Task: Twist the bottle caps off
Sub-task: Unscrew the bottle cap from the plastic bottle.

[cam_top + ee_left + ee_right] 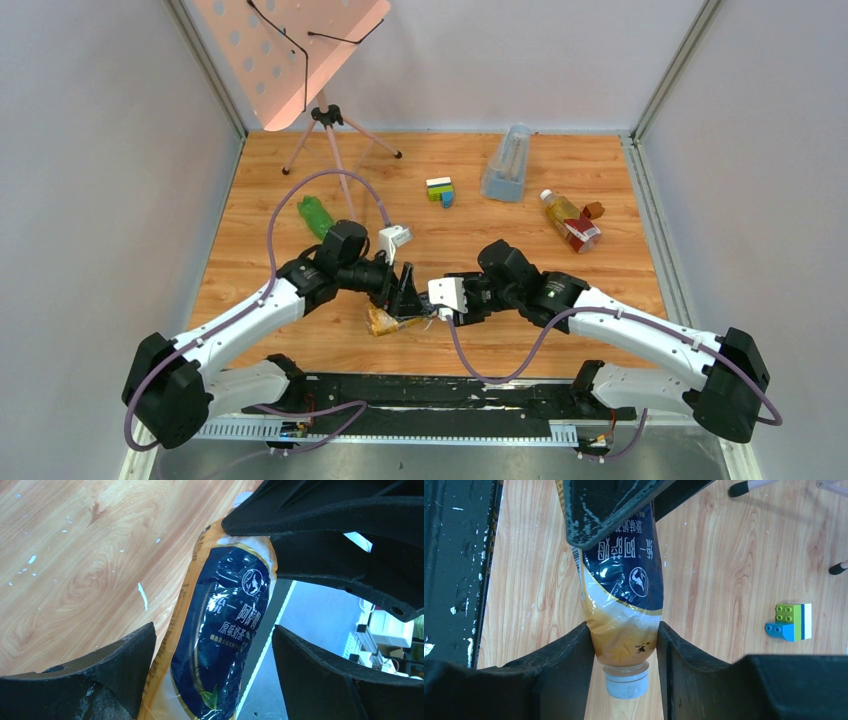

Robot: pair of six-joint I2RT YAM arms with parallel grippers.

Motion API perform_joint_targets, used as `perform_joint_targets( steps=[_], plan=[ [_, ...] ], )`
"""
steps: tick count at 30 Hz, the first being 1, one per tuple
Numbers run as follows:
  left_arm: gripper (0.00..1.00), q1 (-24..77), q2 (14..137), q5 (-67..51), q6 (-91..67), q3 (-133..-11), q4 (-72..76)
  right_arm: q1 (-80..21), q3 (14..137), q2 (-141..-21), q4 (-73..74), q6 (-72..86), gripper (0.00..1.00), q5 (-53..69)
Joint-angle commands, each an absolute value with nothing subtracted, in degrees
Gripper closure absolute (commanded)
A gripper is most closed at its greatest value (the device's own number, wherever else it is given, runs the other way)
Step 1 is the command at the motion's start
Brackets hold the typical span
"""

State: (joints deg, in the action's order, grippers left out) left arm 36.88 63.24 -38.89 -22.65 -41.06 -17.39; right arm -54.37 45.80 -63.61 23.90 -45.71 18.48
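In the top view both arms meet low in the middle of the frame over the blue-label bottle (624, 580), which is held up above the wooden tabletop (620, 290).

The right gripper (624, 640) is clamped on this bottle at its shoulder, one finger pressing each side just above the neck. The cap (626, 684), white, sits on the neck at the bottom centre of the right wrist view, just past the fingers and touched by neither.

The left gripper (214, 640) is spread apart and straddles the bottle's labelled body. The finger at lower right stands clear of it with a gap showing. The one at lower left is right at its edge, and I cannot tell whether it touches.

The green bottle (315, 215) lies left of centre, just above the left arm's wrist. The red-label bottle (570, 222) lies at the right, its far cap (546, 195) pointing to the upper left, with a brown block (595, 210) just beside it. Bricks (789, 622) and a clear container (507, 165) stand above centre, and a stand (300, 60) at the upper left.
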Motion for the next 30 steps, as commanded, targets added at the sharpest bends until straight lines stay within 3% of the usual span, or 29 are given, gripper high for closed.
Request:
perform_joint_targets(
  steps=[1, 4, 19, 23, 30],
  plan=[
    [0.09, 39.9, 63.4, -39.5, -21.6, -43.3, -18.3, -54.5, 47.1, -62.3, 19.0, -47.3, 0.54, 16.5],
    [0.12, 42.0, 64.2, -37.0, -20.8, -44.0, -19.4, -54.6, 47.3, -62.3, 18.7, -47.7, 0.54, 16.5],
    [0.46, 43.0, 68.5, -26.9, -20.6, -44.5, -18.6, -54.5, 42.8, -64.7, 11.6, -43.2, 0.5, 14.0],
    [0.5, 43.0, 70.8, -19.9, -23.0, -43.2, -16.3, -54.6, 41.1, -65.4, 7.4, -35.1, 0.4, 9.0],
    [0.51, 43.0, 70.7, -11.8, -24.6, -38.8, -11.9, -54.5, 39.6, -65.4, 5.9, -13.3, 0.37, 0.3]
  ],
)
